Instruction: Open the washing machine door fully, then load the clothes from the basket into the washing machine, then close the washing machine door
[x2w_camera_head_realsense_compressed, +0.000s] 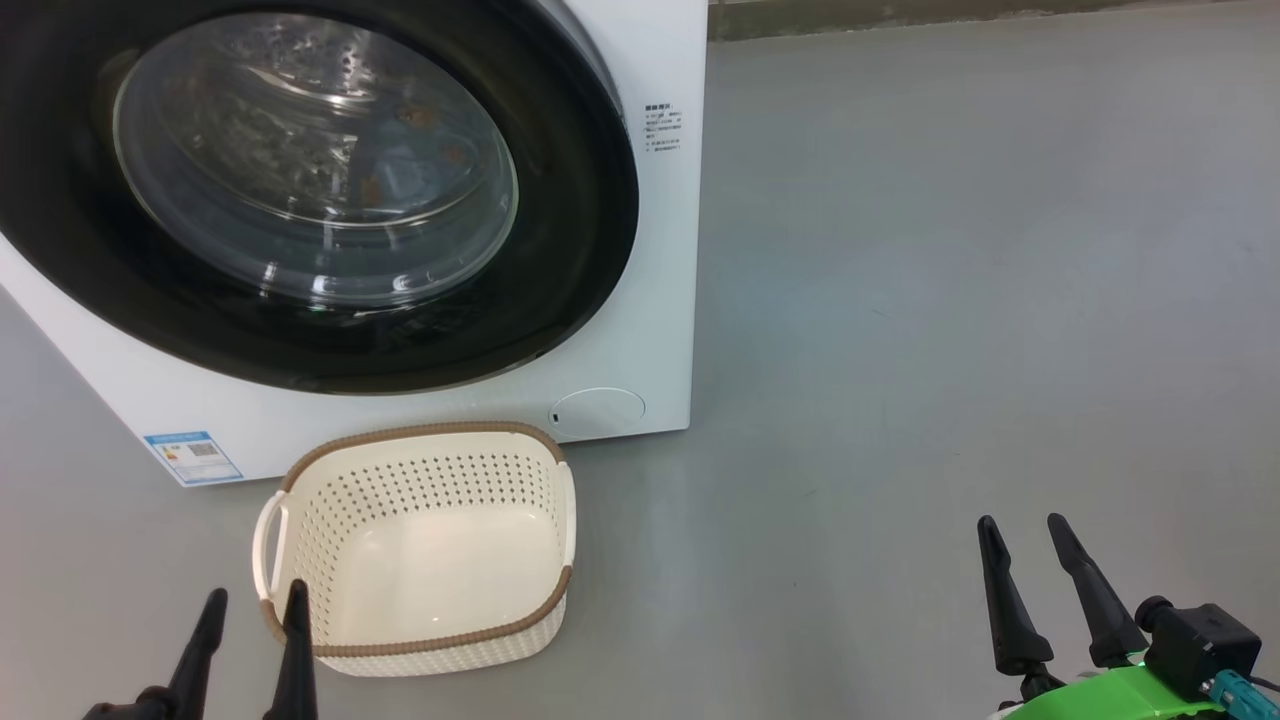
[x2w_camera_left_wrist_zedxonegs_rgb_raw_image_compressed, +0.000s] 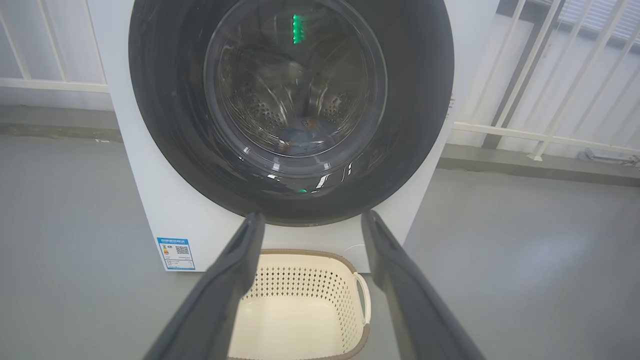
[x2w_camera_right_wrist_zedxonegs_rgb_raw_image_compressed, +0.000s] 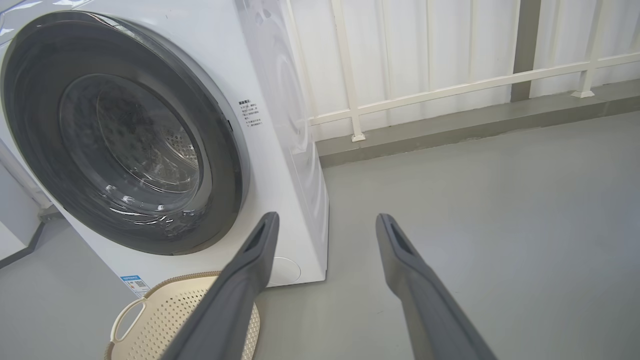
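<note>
High over the grey floor (x2w_camera_head_realsense_compressed: 950, 300) with the left gripper (x2w_camera_head_realsense_compressed: 255, 595), two long dark fingers spread wide, gripping nothing. Same story on the right gripper (x2w_camera_head_realsense_compressed: 1023, 522): parted and bare.

Just ahead of the left fingertips, slightly to their right, the small cream-white perforated plastic basket with the brown braided rim (x2w_camera_head_realsense_compressed: 420, 431), sitting on the floor, its bare bottom showing. From the left wrist, seen framed between the two fingers (x2w_camera_left_wrist_zedxonegs_rgb_raw_image_compressed: 240, 260).

Beyond the basket, straight ahead of and above the left gripper (x2w_camera_left_wrist_zedxonegs_rgb_raw_image_compressed: 312, 215), the big white boxy front-loading washing machine (x2w_camera_head_realsense_compressed: 660, 300). Large round door, glossy black frame around a bulging clear glass bowl (x2w_camera_head_realsense_compressed: 315, 180), shut flush against the front. Behind that glass, down in the steel drum, light blue fabric with orange-brown specks (x2w_camera_left_wrist_zedxonegs_rgb_raw_image_compressed: 300, 134): the clothes, already inside.

Forward and off to the left of the right gripper (x2w_camera_right_wrist_zedxonegs_rgb_raw_image_compressed: 327, 216), well apart from it, the machine's front corner with its small round flap (x2w_camera_head_realsense_compressed: 598, 410). Left of the basket, a blue label sticker (x2w_camera_head_realsense_compressed: 192, 456) at the machine's foot. White railing (x2w_camera_right_wrist_zedxonegs_rgb_raw_image_compressed: 450, 90) far beyond the right fingers.
</note>
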